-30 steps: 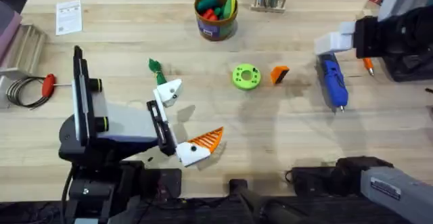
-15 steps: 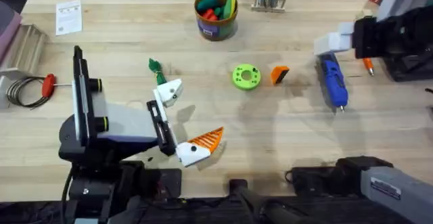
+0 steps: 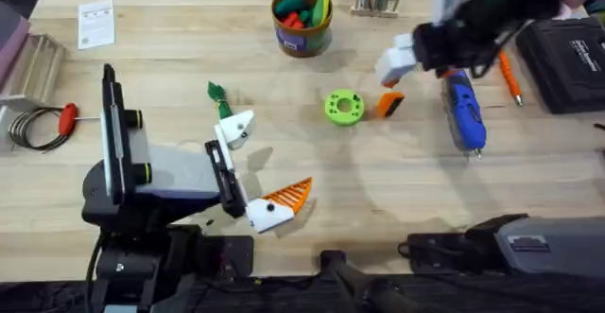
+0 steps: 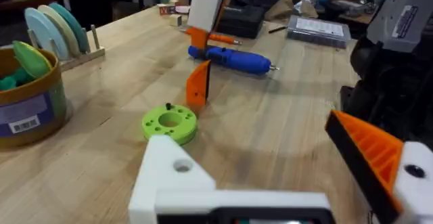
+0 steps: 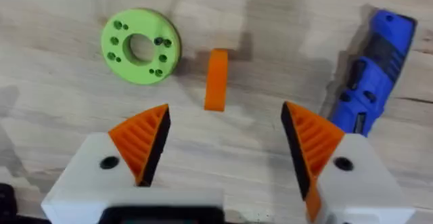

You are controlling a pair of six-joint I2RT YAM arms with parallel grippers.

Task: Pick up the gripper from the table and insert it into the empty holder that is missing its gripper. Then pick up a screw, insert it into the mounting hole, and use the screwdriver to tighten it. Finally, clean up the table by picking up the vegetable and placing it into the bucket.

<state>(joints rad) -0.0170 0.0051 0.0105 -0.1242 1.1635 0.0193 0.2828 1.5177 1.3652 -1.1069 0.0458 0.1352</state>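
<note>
- The right gripper (image 5: pixel 223 153) hangs over the gripper (image 5: pixel 216 79), the small orange wedge, with its two orange ribbed pads (image 5: pixel 143 141) spread wide and holding nothing; the wedge sits in line with the gap between them.
- In my judgement the step in hand is the first pick. To do it well, the arm should come straight down so each pad passes one flat side of the wedge, then close across its thin width, since it stands on a narrow edge and a glancing touch could tip it.
- In the overhead view the wedge (image 3: pixel 390 103) stands on the table (image 3: pixel 170 29) just at 3 o'clock of the green disc (image 3: pixel 343 106), apart from it, and at 9 o'clock of the screwdriver (image 3: pixel 464 113). A centred descent keeps the pads off both neighbours.
- The wedge looks bright orange, slim and slab-like seen from above, taller than it is thick in the left wrist view (image 4: pixel 198 83), with a tapered profile.
- The left gripper (image 3: pixel 255 169) rests near the table's near edge, its fingers wide apart and empty: one carries an orange tip (image 3: pixel 288 195), the other is the holder (image 3: pixel 236 127), a bare white block with a mounting hole (image 4: pixel 181 165) showing.
- The vegetable (image 3: pixel 218 97) lies at about 11 o'clock of the holder; the bucket (image 3: pixel 302 21) stands at the far side.
</note>
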